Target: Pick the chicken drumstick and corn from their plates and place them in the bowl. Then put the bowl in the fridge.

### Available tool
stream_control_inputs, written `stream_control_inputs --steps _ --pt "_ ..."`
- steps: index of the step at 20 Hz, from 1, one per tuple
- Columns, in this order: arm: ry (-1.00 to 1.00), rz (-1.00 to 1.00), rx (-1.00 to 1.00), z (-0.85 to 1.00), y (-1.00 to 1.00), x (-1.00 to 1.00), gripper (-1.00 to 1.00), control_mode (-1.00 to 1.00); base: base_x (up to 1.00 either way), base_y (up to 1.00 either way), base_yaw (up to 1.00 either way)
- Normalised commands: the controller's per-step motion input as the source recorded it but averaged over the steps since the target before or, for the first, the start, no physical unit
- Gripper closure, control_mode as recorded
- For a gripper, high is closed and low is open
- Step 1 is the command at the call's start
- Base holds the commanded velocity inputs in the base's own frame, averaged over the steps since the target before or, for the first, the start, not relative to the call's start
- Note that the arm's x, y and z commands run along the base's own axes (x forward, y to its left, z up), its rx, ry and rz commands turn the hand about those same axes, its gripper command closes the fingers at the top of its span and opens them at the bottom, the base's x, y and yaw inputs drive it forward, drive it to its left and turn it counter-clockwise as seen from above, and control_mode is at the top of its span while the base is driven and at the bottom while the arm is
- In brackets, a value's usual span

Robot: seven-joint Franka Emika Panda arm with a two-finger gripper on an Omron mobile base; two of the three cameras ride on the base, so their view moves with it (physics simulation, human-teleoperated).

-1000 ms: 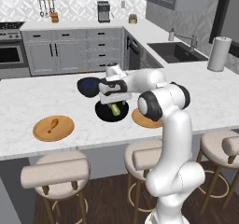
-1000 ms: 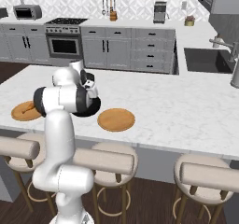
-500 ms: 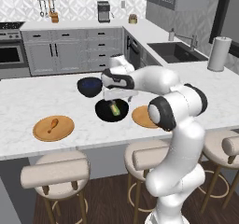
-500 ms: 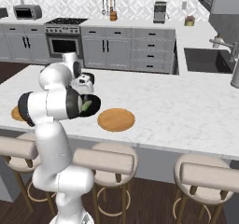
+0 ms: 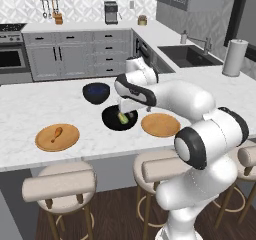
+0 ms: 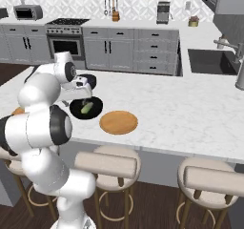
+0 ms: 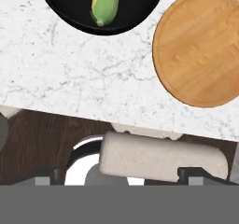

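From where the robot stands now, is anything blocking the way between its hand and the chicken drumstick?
Nothing visible does. The end effector hangs open above the black bowl, where the corn already lies. The drumstick sits on its wooden plate further to the left, with bare marble counter in between.

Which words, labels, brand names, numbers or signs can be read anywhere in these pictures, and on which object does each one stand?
None: no readable text appears in any view.
The black bowl with the corn in it, both wooden plates and the chicken drumstick are plain.
The coffee machine, microwave and stove at the back wall are too small to show any marking.
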Motion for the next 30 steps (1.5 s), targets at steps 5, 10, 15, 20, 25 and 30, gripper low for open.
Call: stream_control_inputs --steps 5,10,15,20,25,30 --pt "0.00 0.00 0.00 0.00 0.00 0.00 -1.00 -1.00 0.00 0.00 0.00" --pt "0.00 -0.02 0.00 0.00 0.11 0.00 -1.00 -1.00 0.00 0.00 0.00" --pt "0.00 0.00 0.00 0.00 0.00 0.00 -1.00 1.00 0.03 0.80 -0.11" --pt "0.00 0.00 0.00 0.00 0.00 0.00 -1.00 1.00 0.13 0.83 -0.12" --pt "0.00 0.00 0.00 0.00 0.00 0.00 -1.00 1.00 0.09 0.63 -0.09" --pt "0.00 0.00 0.00 0.00 0.00 0.00 -1.00 1.00 0.47 0.10 -0.04"
